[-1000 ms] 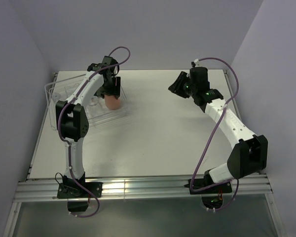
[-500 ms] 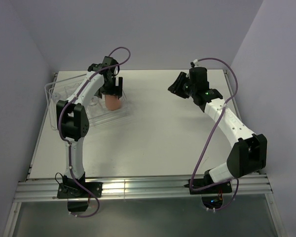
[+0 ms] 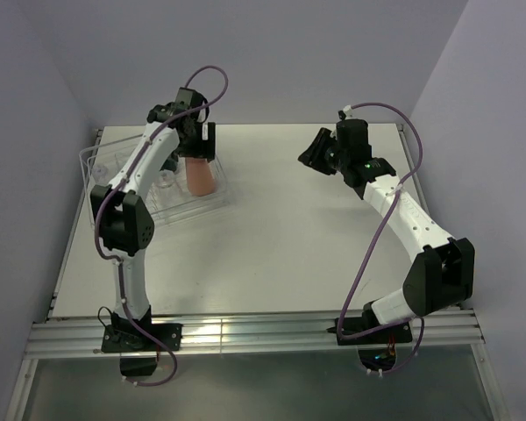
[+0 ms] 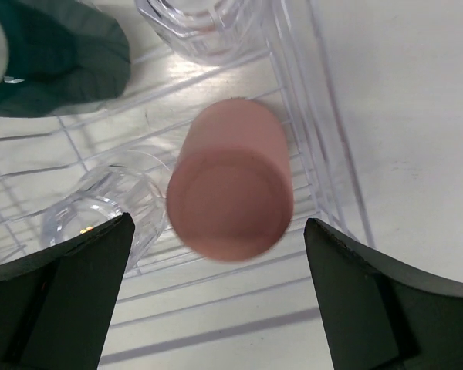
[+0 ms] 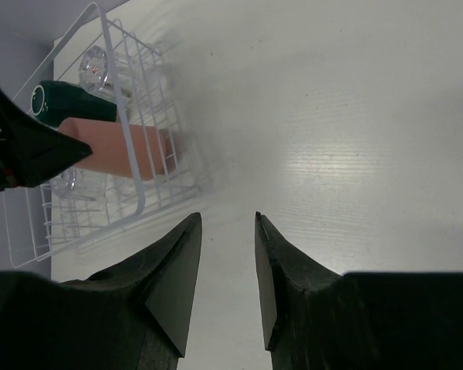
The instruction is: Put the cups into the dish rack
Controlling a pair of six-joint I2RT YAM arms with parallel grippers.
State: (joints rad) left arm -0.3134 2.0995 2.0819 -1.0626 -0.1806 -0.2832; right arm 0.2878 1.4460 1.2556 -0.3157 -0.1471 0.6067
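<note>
The salmon-pink cup (image 4: pixel 231 189) stands upside down in the see-through dish rack (image 4: pixel 324 177), near its right wall. My left gripper (image 4: pixel 217 223) hangs above it, wide open and empty, with both fingers clear of the cup. The dark green mug (image 4: pixel 54 54) stands near the rack's back middle. One clear tumbler (image 4: pixel 193 23) sits beyond the pink cup and another (image 4: pixel 108 204) beside it. In the top view the left gripper (image 3: pixel 197 151) is over the pink cup (image 3: pixel 200 177) in the rack (image 3: pixel 184 209). My right gripper (image 3: pixel 309 156) is open and empty over bare table.
In the right wrist view the right gripper (image 5: pixel 227 220) points toward the rack (image 5: pixel 131 193), with the pink cup (image 5: pixel 116 150) and green mug (image 5: pixel 69 100) inside. The rack sits at the table's far left corner, close to the left wall.
My left gripper has lifted away from the pink cup, which stays standing in the rack. The right arm has not moved.
</note>
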